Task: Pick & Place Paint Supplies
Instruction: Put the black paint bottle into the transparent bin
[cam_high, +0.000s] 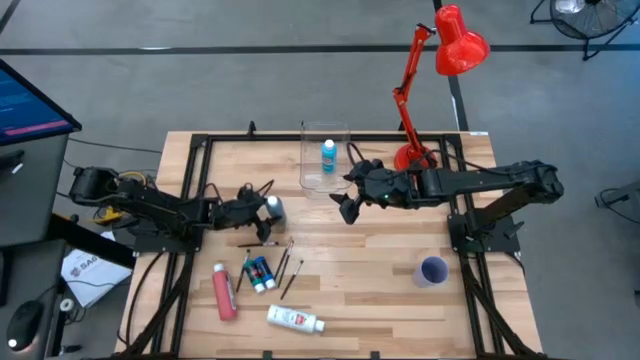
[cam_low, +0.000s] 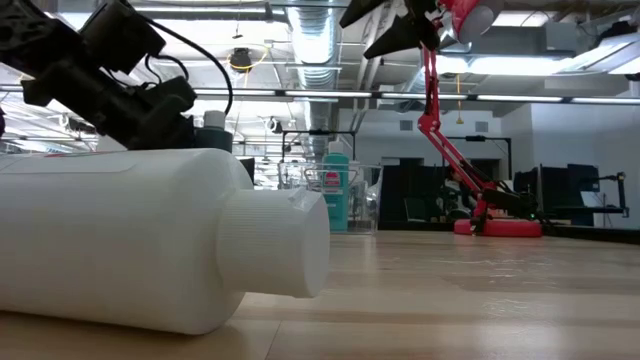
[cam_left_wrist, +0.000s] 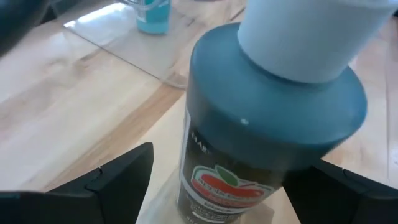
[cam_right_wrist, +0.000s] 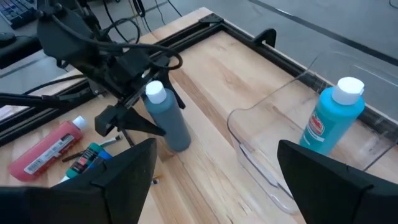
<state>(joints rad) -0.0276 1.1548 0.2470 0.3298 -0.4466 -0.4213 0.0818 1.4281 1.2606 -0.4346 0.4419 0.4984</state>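
High view: left gripper (cam_high: 262, 212) at middle left sits wide around the grey bottle (cam_high: 274, 208). Right gripper (cam_high: 349, 199) hangs wide, holding nothing, by the clear box (cam_high: 325, 128).

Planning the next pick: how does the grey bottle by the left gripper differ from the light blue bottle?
The grey bottle stands on the bare table; the light blue bottle stands inside the clear box. The grey one sits between the open fingers of the left gripper; the light blue one has no gripper around it. Colours differ: dark grey against bright blue. Both are upright with white caps.
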